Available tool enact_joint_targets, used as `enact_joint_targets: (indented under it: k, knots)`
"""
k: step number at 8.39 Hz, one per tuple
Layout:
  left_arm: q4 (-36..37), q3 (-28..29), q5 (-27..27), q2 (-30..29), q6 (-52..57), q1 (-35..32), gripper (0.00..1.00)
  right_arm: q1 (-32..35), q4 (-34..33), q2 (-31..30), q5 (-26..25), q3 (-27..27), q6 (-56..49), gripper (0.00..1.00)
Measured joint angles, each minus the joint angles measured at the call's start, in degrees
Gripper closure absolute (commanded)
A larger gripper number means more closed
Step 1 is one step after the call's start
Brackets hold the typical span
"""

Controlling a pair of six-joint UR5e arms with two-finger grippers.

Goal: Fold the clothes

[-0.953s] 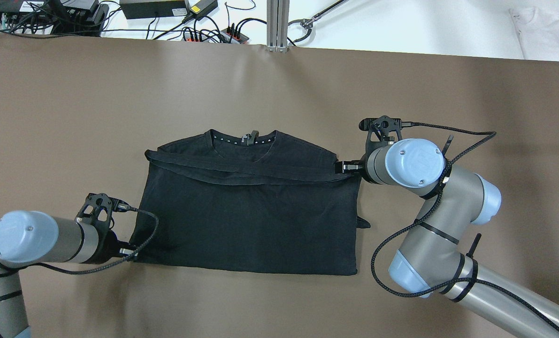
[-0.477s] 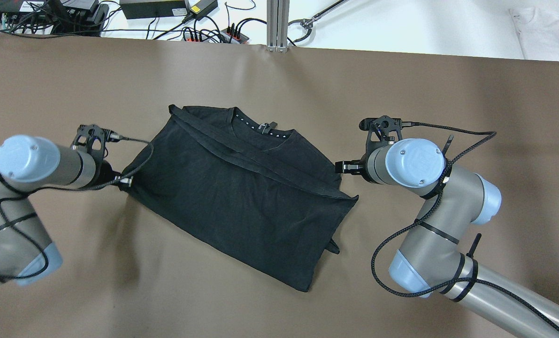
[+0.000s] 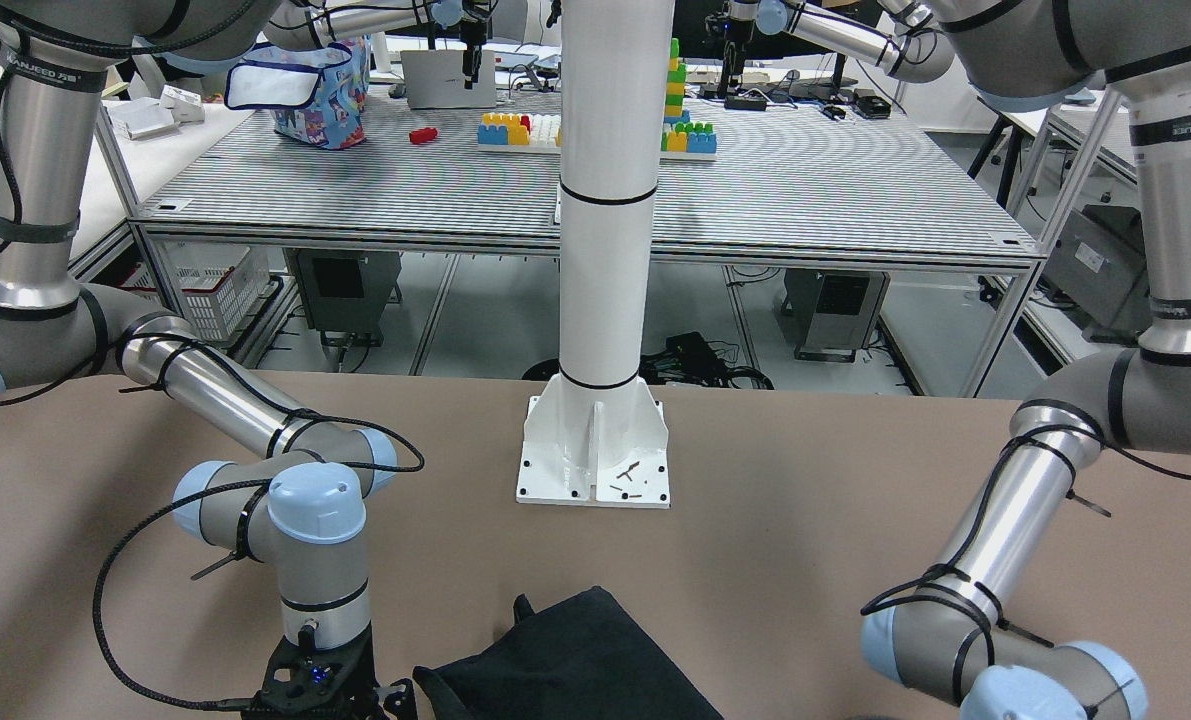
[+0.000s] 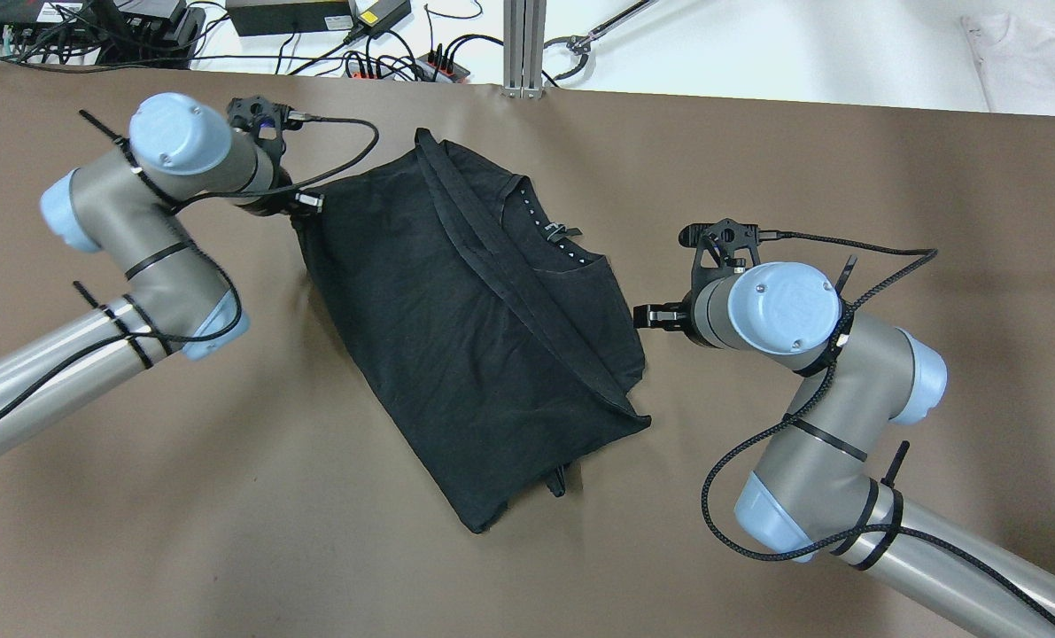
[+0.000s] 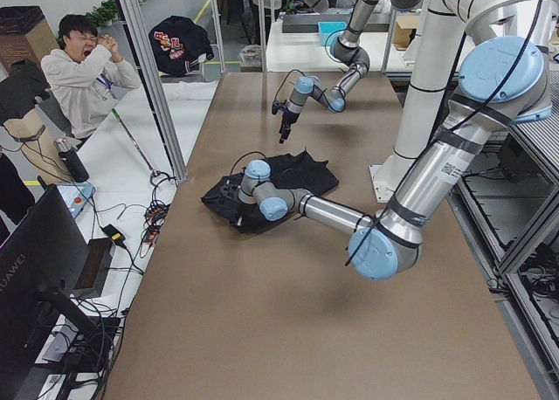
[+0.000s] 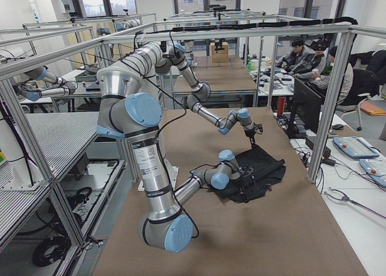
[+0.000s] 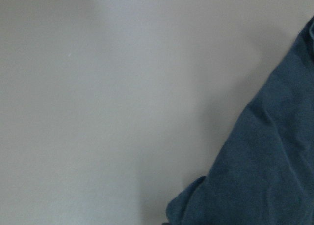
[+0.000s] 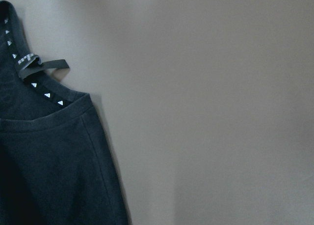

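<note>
The clothes are a black shirt, folded over and lying slantwise across the middle of the brown table. The collar with its white triangles points toward the far right. My left gripper is shut on the shirt's far-left corner, near the table's far edge. In the left wrist view that fabric fills the lower right. My right gripper sits just off the shirt's right edge, looks open, and holds nothing. The right wrist view shows the collar and shoulder at its left, lying free.
The white pillar's base plate stands at the robot's side of the table. Cables and power strips and an aluminium post line the far edge. A seated person is beyond that edge. Bare brown tabletop surrounds the shirt.
My left gripper has hauled the shirt's corner from the near left to the far left. The whole shirt swung clockwise with it. My right arm stayed still and the shirt's edge slid past it.
</note>
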Motion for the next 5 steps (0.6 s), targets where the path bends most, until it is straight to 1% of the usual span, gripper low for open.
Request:
enact_joint_targets:
  k: [3, 4, 5]
  knots:
    - [-0.69, 21.21, 0.92, -18.1, 0.43, -0.5, 1.0, 0.0, 0.0, -0.04, 0.0, 0.0, 0.0, 0.06]
    - [-1.0, 25.73, 1.12, -21.76, 0.51, -0.56, 1.0, 0.0, 0.0, -0.05, 0.0, 0.0, 0.0, 0.06]
    - [-1.18, 28.06, 1.17, -23.63, 1.33, -0.89, 0.01, 0.0, 0.0, -0.08, 0.0, 0.0, 0.0, 0.06]
